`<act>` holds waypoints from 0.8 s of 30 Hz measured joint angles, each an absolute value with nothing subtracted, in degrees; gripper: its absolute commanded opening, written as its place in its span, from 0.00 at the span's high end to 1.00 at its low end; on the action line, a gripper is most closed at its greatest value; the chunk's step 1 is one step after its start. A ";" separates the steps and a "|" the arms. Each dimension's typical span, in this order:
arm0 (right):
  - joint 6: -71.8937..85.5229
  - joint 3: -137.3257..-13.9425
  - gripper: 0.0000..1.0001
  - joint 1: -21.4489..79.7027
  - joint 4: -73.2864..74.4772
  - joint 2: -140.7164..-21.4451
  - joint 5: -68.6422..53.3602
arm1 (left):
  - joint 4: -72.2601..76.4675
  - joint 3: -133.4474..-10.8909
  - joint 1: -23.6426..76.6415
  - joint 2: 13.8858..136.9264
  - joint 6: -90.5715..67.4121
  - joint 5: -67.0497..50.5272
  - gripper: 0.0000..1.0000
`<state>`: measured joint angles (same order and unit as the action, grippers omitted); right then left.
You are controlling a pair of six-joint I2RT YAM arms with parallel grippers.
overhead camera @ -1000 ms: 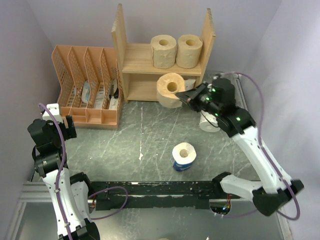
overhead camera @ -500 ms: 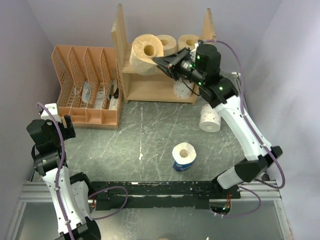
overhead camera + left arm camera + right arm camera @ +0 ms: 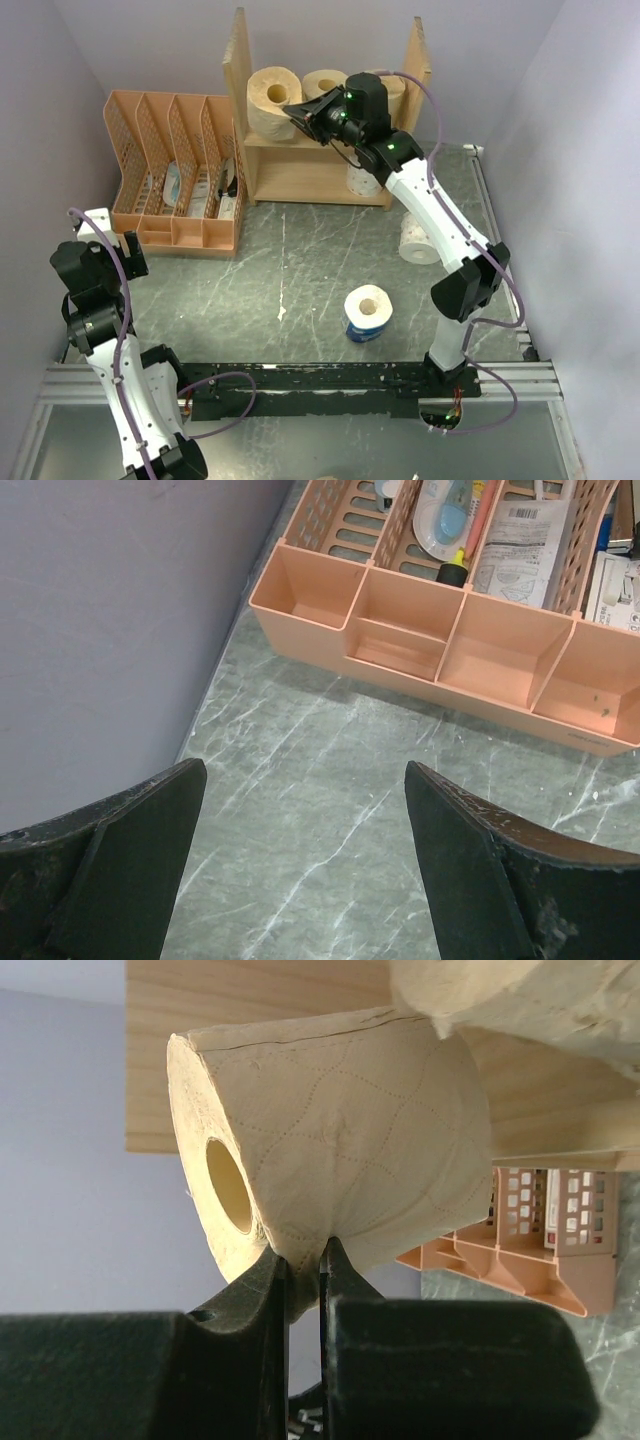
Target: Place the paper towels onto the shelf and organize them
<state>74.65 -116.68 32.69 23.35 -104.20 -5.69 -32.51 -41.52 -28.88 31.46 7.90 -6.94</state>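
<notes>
My right gripper (image 3: 297, 108) is shut on a tan paper towel roll (image 3: 272, 98), pinching its outer layers, and holds it at the left end of the wooden shelf's (image 3: 300, 170) upper tier. The wrist view shows the fingers (image 3: 275, 1275) nipping the roll (image 3: 340, 1160) from below. Two more tan rolls (image 3: 325, 84) stand behind on that tier, partly hidden by the arm. A white roll (image 3: 360, 180) is on the lower tier. Another white roll (image 3: 420, 240) and a blue-wrapped roll (image 3: 367, 312) are on the table. My left gripper (image 3: 128, 248) is open and empty; its wrist view (image 3: 303, 780) shows it over bare table.
An orange lattice file organizer (image 3: 175, 170) with papers and pens stands left of the shelf, and also shows in the left wrist view (image 3: 450, 650). Grey walls close the left, back and right. A black rail (image 3: 320, 385) runs along the near edge.
My right arm has carried the tan roll up from in front of the lower tier, then left to the left end of the upper tier. The left arm has barely moved.
</notes>
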 measured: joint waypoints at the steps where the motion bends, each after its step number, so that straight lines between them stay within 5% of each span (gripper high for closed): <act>1: 74.56 -116.68 1.00 32.71 23.31 -104.73 -5.45 | -32.51 -41.52 -28.99 31.38 7.90 -6.92 0.07; 24: 68.20 -116.49 0.98 33.50 13.17 -109.23 0.78 | -32.49 -41.52 -29.21 29.36 7.92 -6.94 0.05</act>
<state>68.20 -116.49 33.50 13.17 -109.23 0.78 -32.49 -41.52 -29.21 29.36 7.92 -6.94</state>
